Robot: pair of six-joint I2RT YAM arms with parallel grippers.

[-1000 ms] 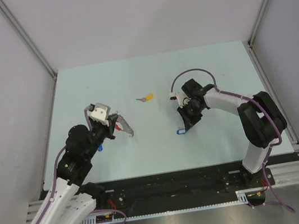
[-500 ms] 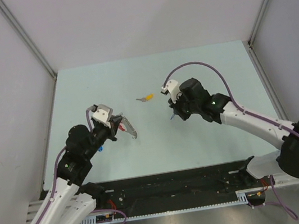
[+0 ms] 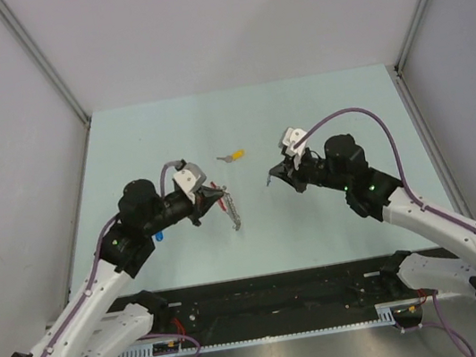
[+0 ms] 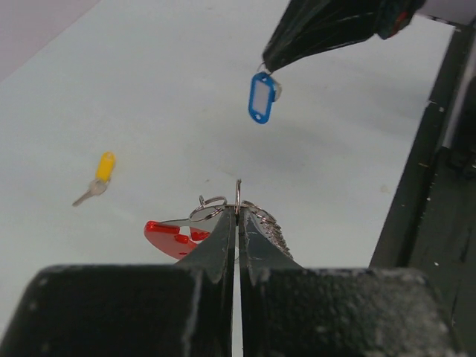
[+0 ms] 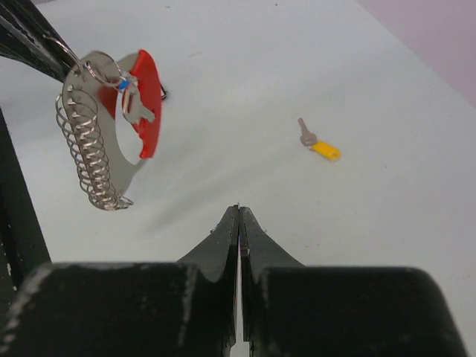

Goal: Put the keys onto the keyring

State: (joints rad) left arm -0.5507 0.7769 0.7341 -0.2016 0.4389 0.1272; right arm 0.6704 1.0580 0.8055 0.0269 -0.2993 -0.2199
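Note:
My left gripper is shut on the keyring, pinching its thin wire loop. The red tag hangs to the left and the silvery chain to the right. In the right wrist view the keyring carries one small key with a blue cap. My right gripper is shut on a blue key, which dangles below its fingertips above the table. From the right wrist camera the held key is hidden behind the shut jaws. The two grippers face each other, a short gap apart. A yellow key lies on the table beyond them.
Another small blue key lies on the pale green table beside the left arm. Grey walls and metal rails enclose the table on three sides. A black rail runs along the near edge.
The right arm lifted the blue key off the table and stretched out toward the centre. The left gripper swung right with the keyring, toward the right gripper.

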